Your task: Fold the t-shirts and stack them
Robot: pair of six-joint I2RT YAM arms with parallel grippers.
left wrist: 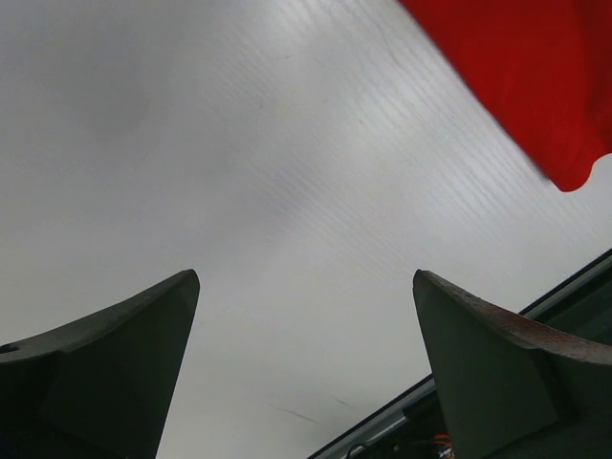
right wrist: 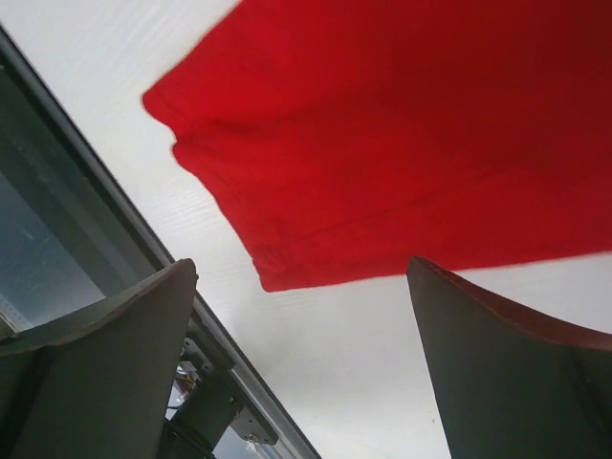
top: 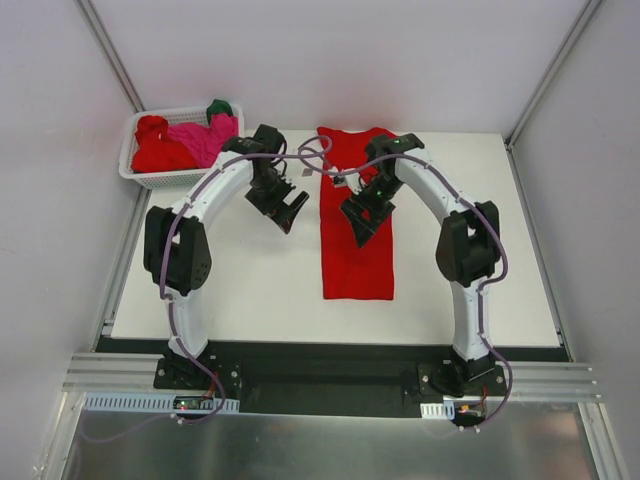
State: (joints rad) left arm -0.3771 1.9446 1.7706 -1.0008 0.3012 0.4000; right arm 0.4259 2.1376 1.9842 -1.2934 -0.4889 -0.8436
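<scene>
**Ana:** Where is the red t-shirt (top: 357, 255)?

**Ben:** It lies flat on the desk (top: 250, 290), right of the middle. It is folded into a long narrow strip that runs from the far edge toward the arm bases. Its near hem stops short of the desk's near edge.

**Ana:** And the right gripper (top: 358, 231)?

**Ben:** It hangs over the strip, about halfway along it. Its jaws are spread wide and hold nothing. In the right wrist view a corner and a stitched hem of the red cloth show beyond the two fingers, with white desk below them.

**Ana:** What about the left gripper (top: 288, 214)?

**Ben:** Its jaws are just as wide, and it is empty too. It sits over bare desk just left of the strip, apart from the cloth. Its wrist view shows only one red corner at the upper right.

**Ana:** Where are the other shirts?

**Ben:** They are in a white lattice basket (top: 132, 166) at the far left corner of the desk. A crumpled red shirt (top: 158, 150) fills its left side. A magenta-pink shirt (top: 205, 138) lies beside it on the right. A dark green shirt (top: 222, 106) pokes up at the basket's far right corner. All three are bunched up, not folded, and close beside the left arm.
</scene>
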